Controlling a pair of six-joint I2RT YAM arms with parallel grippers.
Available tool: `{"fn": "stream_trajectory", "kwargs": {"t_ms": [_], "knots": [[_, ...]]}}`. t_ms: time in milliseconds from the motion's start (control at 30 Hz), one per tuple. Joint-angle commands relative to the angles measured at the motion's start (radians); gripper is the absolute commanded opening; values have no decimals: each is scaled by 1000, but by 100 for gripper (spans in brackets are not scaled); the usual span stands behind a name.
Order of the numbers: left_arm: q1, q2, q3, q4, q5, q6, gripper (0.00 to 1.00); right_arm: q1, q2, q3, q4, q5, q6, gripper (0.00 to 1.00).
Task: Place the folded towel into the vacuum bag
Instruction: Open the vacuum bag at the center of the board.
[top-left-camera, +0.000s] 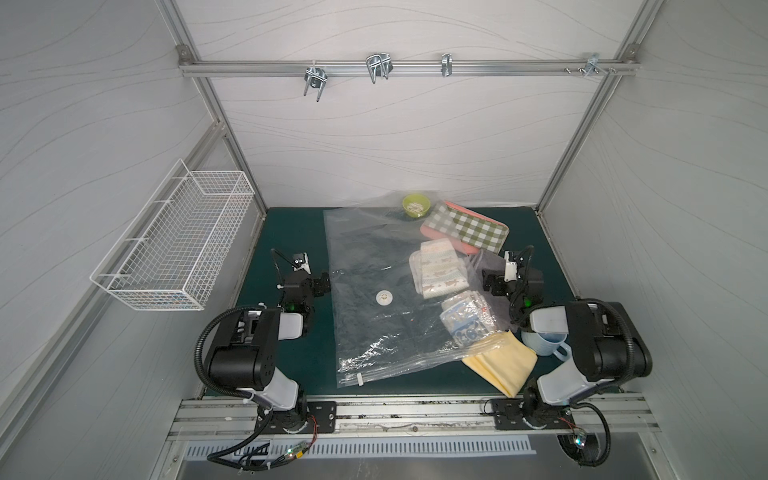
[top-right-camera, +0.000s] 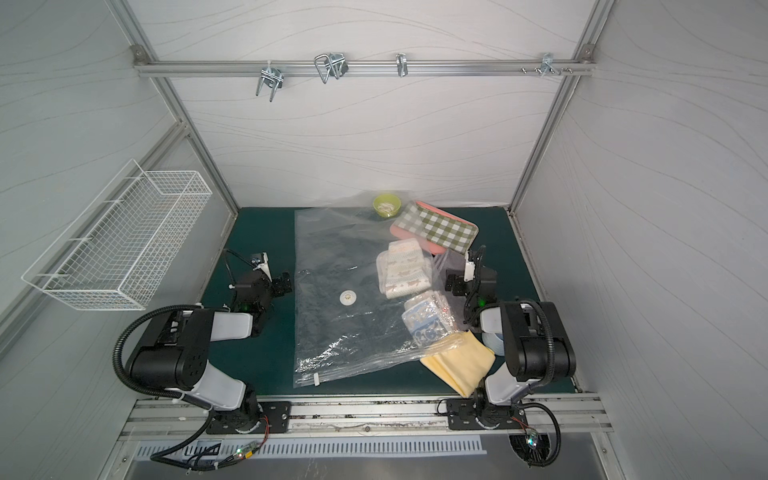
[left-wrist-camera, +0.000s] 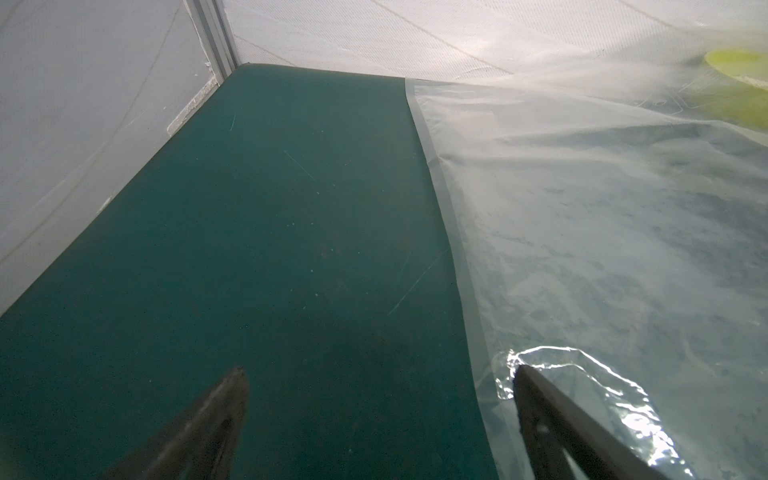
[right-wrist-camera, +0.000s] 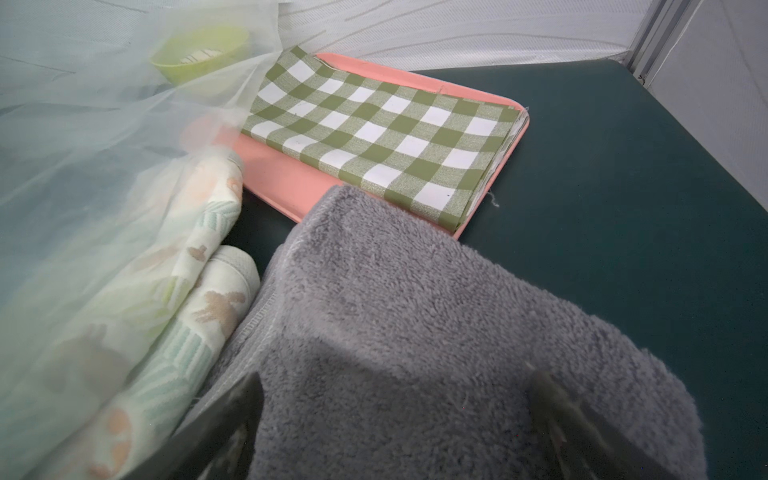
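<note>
The vacuum bag (top-left-camera: 374, 266), clear and crinkly, lies flat across the middle of the green mat in both top views, its white valve disc (top-left-camera: 384, 298) facing up and its slider clip (top-left-camera: 359, 379) at the near edge. A grey fluffy folded towel (right-wrist-camera: 415, 311) lies by the bag's right side, next to the pink tray. My right gripper (right-wrist-camera: 397, 380) is open, with a finger on either side of the grey towel (top-left-camera: 487, 258). My left gripper (left-wrist-camera: 380, 372) is open at the bag's left edge (left-wrist-camera: 440, 199); one finger reaches over the plastic.
Two patterned folded towels (top-left-camera: 440, 270) (top-left-camera: 465, 322) show through the bag's plastic on its right side. A green checked cloth (top-left-camera: 473, 227) lies on a pink tray (right-wrist-camera: 282, 178). A green bowl (top-left-camera: 416, 205), yellow cloth (top-left-camera: 503, 361), blue mug (top-left-camera: 544, 341) and wall wire basket (top-left-camera: 174, 249) stand around.
</note>
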Motion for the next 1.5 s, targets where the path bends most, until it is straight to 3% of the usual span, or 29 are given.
{"fn": "stream_trajectory", "kwargs": {"t_ms": [0,500,600,667,700,733,867,967,1067,1133,1200,1333,1467], "knots": [[-1,7,20,45,-8,7,100,4,6,16,-4,2,-6,99],[-2,3,14,50,-9,8,100,-9,-6,7,-2,-25,2,99],[0,-2,10,53,2,11,100,-13,-19,23,-39,-56,-3,91],[-13,-56,56,-60,45,44,100,-13,-62,93,-182,-87,-13,75],[-20,-91,108,-182,41,53,100,-9,-93,134,-275,-111,-25,62],[-21,-122,175,-314,43,52,100,0,-123,169,-351,-127,-36,58],[-27,-149,359,-578,-18,-65,100,91,-243,255,-549,32,70,54],[-59,-146,480,-757,47,-211,99,206,-298,302,-655,213,178,54],[-238,-154,554,-894,-3,-165,99,285,-303,367,-791,186,286,60],[-422,-174,584,-996,-73,-82,99,305,-303,377,-828,94,357,62],[-594,-206,577,-1078,-67,-28,99,306,-308,375,-856,31,424,64],[-945,-272,509,-1229,-54,48,100,300,-305,412,-956,-29,414,68],[-1188,-275,435,-1307,-89,98,100,256,-299,437,-1022,-38,413,69]]}}
